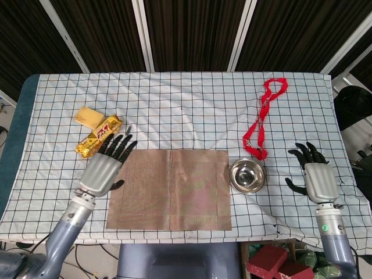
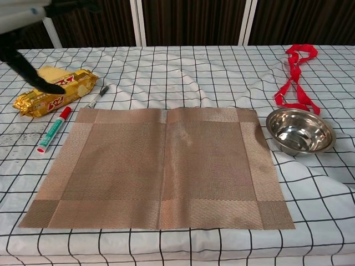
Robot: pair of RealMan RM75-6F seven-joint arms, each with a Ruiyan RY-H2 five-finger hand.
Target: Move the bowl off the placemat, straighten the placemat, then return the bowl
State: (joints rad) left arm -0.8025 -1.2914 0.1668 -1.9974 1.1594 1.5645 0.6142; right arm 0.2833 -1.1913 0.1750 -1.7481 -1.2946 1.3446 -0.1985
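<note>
Bowl [image 1: 247, 175] sits off the mat [image 1: 169, 189], which lies flat and square. Left hand [image 1: 106, 165] and right hand [image 1: 314, 177] both spread, empty. Only the return remains.

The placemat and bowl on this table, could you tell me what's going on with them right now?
The placemat lies flat on the checked tablecloth with nothing on it. The bowl sits empty on the cloth just off the mat's right edge, so putting it back is not yet done. Neither hand is holding anything: the left hand hovers open over the mat's left edge, near the marker and snack bar, and the right hand is open, to the right of the bowl.
</note>
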